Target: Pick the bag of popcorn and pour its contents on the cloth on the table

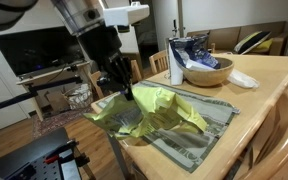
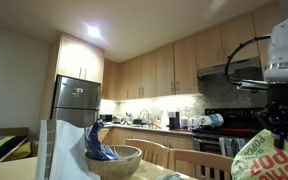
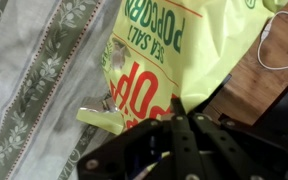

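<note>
One gripper clamping bag of popcorn above cloth, green print (wrist view only)

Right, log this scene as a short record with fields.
gripper: shut on bag's edge
bag: lime-green, crumpled, held over cloth
cloth: spread flat on table, striped lengthwise
popcorn: none visible on cloth
table: light wood
bowl: on table beyond cloth, holds blue-and-white bag
</note>
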